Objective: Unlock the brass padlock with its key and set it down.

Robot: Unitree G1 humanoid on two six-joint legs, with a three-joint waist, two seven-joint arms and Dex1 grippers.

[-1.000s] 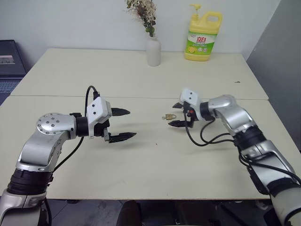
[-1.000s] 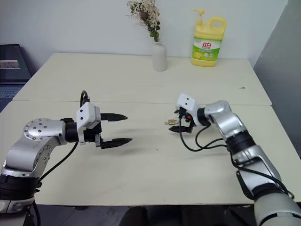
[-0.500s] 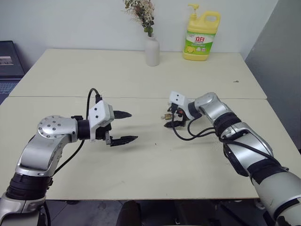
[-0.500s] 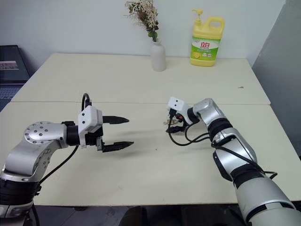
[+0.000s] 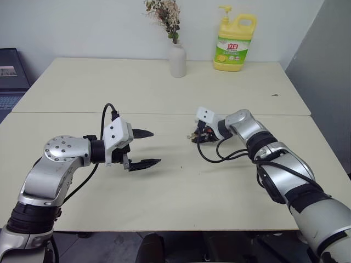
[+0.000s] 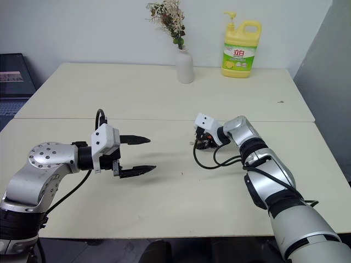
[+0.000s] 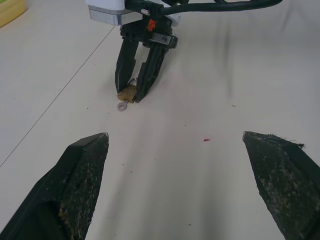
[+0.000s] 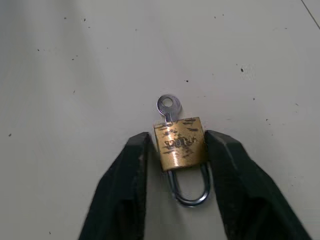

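Note:
The brass padlock [image 8: 180, 148] lies on the cream table [image 5: 181, 181], right of its middle. Its silver shackle [image 8: 190, 192] points back toward the wrist. The key [image 8: 167, 106] sticks out of the padlock's far end, its round head resting on the table. My right gripper [image 8: 179, 136] is low over the table, shut on the padlock body with a finger pressed against each side; the left wrist view shows the same pinch [image 7: 129, 95]. My left gripper [image 5: 156, 147] hovers open and empty left of the middle, pointing at the padlock [image 5: 193, 135].
A white vase with dried flowers [image 5: 177, 59] and a yellow detergent bottle [image 5: 233, 44] stand at the table's far edge. A seam [image 5: 66, 112] crosses the tabletop just behind both grippers. A dark device [image 5: 10, 71] sits beyond the left edge.
My right gripper reached forward and down to the padlock, then closed its open fingers onto the padlock body. The left arm stayed still.

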